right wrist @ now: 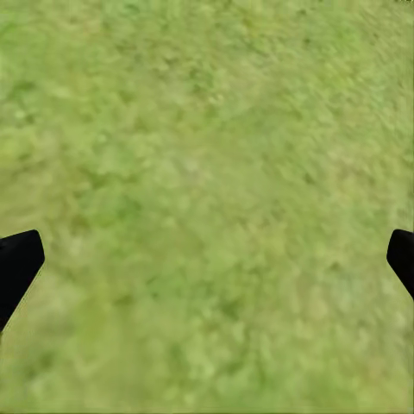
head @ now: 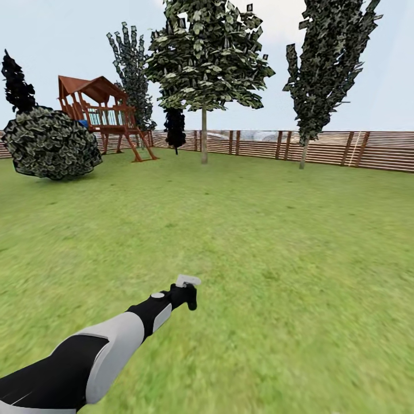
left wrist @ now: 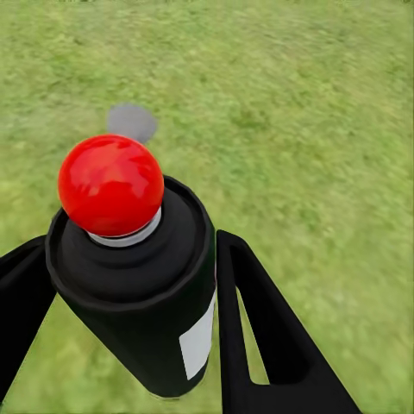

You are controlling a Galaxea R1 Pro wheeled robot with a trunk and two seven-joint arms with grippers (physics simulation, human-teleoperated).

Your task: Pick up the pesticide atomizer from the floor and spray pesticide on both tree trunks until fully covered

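The head camera looked forward and slightly down across the lawn (head: 230,230) toward the far fence (head: 345,148), the left arm (head: 103,351) reaching in low. Both wrist cameras faced down at the grass from nearby, the left one close behind its held bottle (left wrist: 142,293).

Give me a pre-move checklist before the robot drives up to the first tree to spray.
1. Pesticide atomizer held in the left hand: ok, black fingers sit on both sides of the bottle.
2. Red cap on top unobstructed: ok.
3. Nearest tree trunk within spray range: not ok, it stands far across the lawn by the fence.
4. Path over the grass to that trunk free: ok.
5. Right hand empty: ok, fingertips wide apart over grass.
6. Nozzle aimed at the trunk: cannot tell.
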